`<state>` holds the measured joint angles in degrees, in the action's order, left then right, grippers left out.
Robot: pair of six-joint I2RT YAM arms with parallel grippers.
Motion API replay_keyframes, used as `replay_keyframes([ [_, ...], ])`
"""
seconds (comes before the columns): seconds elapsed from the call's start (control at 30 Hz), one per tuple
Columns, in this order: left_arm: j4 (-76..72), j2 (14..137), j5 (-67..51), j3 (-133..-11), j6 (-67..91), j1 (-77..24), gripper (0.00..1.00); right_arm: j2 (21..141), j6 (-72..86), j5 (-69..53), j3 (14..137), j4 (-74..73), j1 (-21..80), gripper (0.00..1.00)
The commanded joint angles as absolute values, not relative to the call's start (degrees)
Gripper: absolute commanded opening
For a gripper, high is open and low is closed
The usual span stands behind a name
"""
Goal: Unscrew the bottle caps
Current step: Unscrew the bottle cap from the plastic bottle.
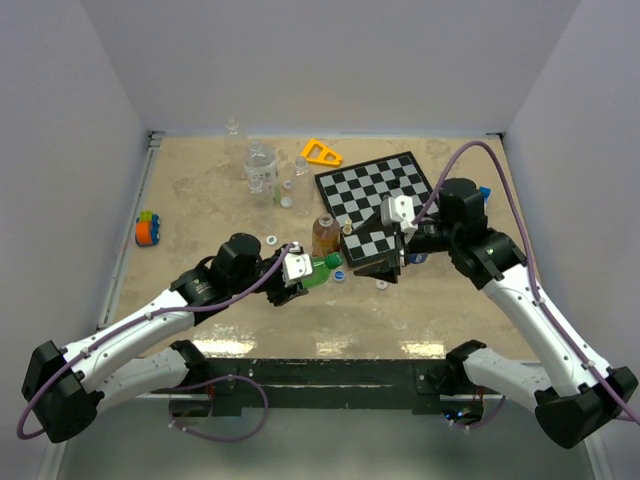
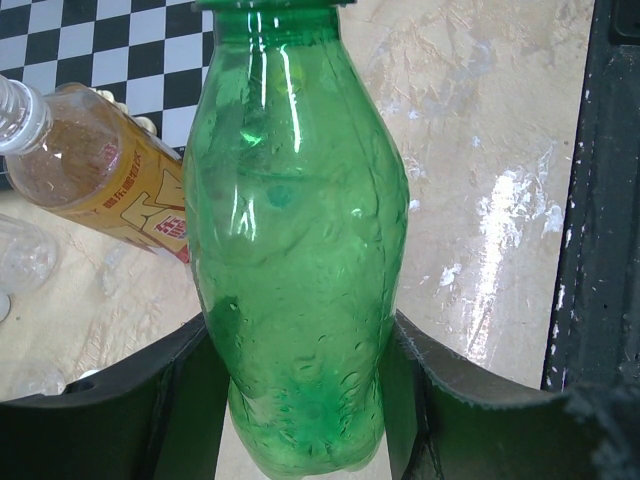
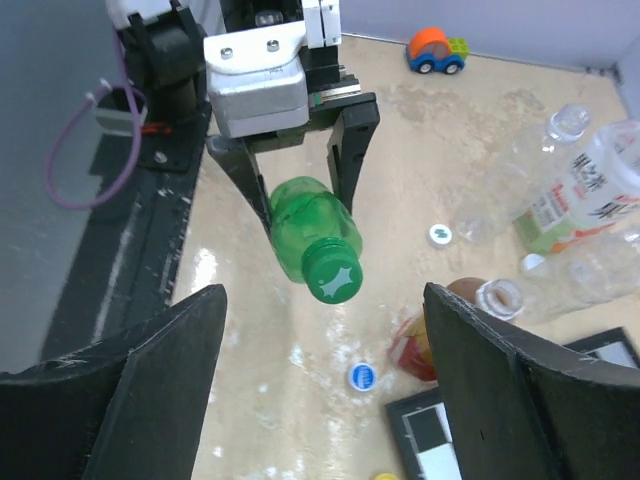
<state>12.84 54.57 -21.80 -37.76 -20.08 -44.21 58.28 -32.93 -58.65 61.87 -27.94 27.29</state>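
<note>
**Item 1, my left jaws.** Clenched on the green bottle (image 2: 290, 250), with a finger (image 2: 150, 420) pressed against each side of its lower body. The bottle lies roughly level, lifted off the worktop (image 1: 200, 200), its neck pointing toward my right arm.

**Item 2, green cap (image 3: 331, 275).** Seated on the green bottle's neck, its top facing my right wrist camera.

**Item 3, my right jaws.** Released. The fingers (image 3: 140, 390) are spread wide, one to each side of the green cap and apart from it, gripping nothing.

**Item 4, amber bottle (image 3: 440, 340).** On the worktop just beyond the green bottle, beside the near left corner of the chessboard (image 1: 375, 190). Its neck is bare.

**Item 5, blue cap (image 3: 362, 376).** Loose on the worktop, below the capped end of the green bottle and near the amber bottle.

**Item 6, white cap (image 3: 441, 234).** Loose on the worktop with a green mark on top, apart from both bottles above.

**Item 7, clear bottles (image 1: 260, 165).** Grouped toward the far middle of the worktop. One of them carries a green-and-white label (image 3: 580, 200).

**Item 8, sundries.** An orange triangle (image 1: 320, 153) lies just beyond the chessboard's far left corner. A toy car (image 1: 148, 229) sits at the left edge, well apart from everything else.
</note>
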Motion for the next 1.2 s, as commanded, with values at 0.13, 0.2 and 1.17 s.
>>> replay_keyframes([
  [0.13,9.93,54.32,-22.32,-38.41,-18.46,-44.03,0.00,65.55,-16.34,-59.60,61.78,-27.68,26.98,0.79],
  [0.2,9.93,54.49,-22.50,-38.41,-18.46,-44.03,0.00,67.40,-16.35,-58.45,62.23,-27.86,27.77,0.78],
  [1.17,9.76,55.20,-21.88,-38.50,-18.28,-44.03,0.00,70.40,-21.79,-57.39,64.07,-29.44,32.61,0.04],
])
